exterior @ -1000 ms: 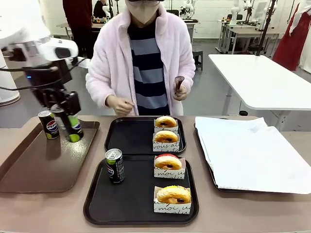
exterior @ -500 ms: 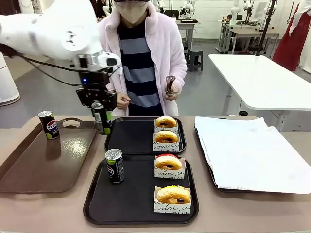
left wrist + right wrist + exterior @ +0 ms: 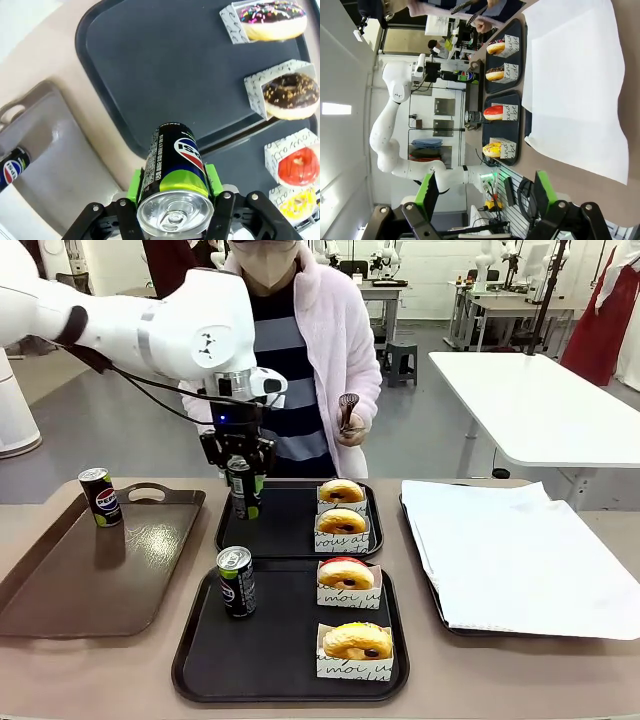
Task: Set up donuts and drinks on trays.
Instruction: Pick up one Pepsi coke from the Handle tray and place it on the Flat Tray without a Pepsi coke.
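Note:
My left gripper (image 3: pixel 243 502) is shut on a dark soda can (image 3: pixel 242 487), upright just above the left edge of the far black tray (image 3: pixel 285 530). In the left wrist view, green pads (image 3: pixel 134 182) clamp that can (image 3: pixel 172 175) over the tray's rim (image 3: pixel 107 117). Two chocolate donuts (image 3: pixel 342 521) in paper sleeves sit on that tray's right side. The near black tray (image 3: pixel 270 650) holds another can (image 3: pixel 236 581), a red donut (image 3: pixel 345 575) and a yellow donut (image 3: pixel 357 640). My right gripper (image 3: pixel 485 195) is open and empty, off to the side of the table.
A brown handled tray (image 3: pixel 90 580) at the left carries one more can (image 3: pixel 99 497). A white-paper-lined tray (image 3: pixel 520 550) fills the right side. The person stands at the far edge holding tongs (image 3: pixel 347 408) above the far tray.
My left arm has carried the can rightward from over the brown tray to the left edge of the far black tray. The person's right hand is now hidden behind my arm.

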You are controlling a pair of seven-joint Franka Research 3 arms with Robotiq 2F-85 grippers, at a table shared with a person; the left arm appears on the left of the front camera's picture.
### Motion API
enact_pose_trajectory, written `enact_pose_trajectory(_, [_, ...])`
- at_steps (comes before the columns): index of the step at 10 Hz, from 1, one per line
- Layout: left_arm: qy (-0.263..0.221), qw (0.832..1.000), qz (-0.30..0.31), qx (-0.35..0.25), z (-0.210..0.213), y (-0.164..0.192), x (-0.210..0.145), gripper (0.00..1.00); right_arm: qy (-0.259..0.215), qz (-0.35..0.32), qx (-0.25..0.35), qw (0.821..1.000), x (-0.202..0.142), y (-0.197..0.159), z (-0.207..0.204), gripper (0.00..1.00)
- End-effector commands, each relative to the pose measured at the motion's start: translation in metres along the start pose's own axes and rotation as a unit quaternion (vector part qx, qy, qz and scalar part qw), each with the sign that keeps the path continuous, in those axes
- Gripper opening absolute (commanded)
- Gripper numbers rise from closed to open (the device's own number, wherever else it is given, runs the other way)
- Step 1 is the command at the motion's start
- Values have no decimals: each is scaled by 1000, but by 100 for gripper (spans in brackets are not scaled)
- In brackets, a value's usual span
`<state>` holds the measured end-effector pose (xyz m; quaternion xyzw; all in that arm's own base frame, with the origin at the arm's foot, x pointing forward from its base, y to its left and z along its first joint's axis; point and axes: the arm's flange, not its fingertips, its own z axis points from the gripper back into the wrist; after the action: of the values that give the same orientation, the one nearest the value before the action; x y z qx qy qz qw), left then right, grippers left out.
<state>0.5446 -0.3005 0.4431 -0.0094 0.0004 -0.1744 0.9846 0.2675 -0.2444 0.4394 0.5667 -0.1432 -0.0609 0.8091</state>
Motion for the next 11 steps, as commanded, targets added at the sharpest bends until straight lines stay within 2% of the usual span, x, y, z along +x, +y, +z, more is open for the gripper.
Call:
enact_pose_trajectory(1, [-10, 1000, 20, -4, -4, -2, 19, 58, -2, 4, 7, 1000, 1, -1, 0, 100])
enact_pose_trajectory(5, [-9, 999, 27, -17, -35, -7, 38, 58, -2, 4, 7, 1000, 1, -1, 0, 100])
enact_pose_trajectory(11, [12, 999, 43, -6, -48, -4, 41, 58, -2, 4, 7, 1000, 1, -1, 0, 100])
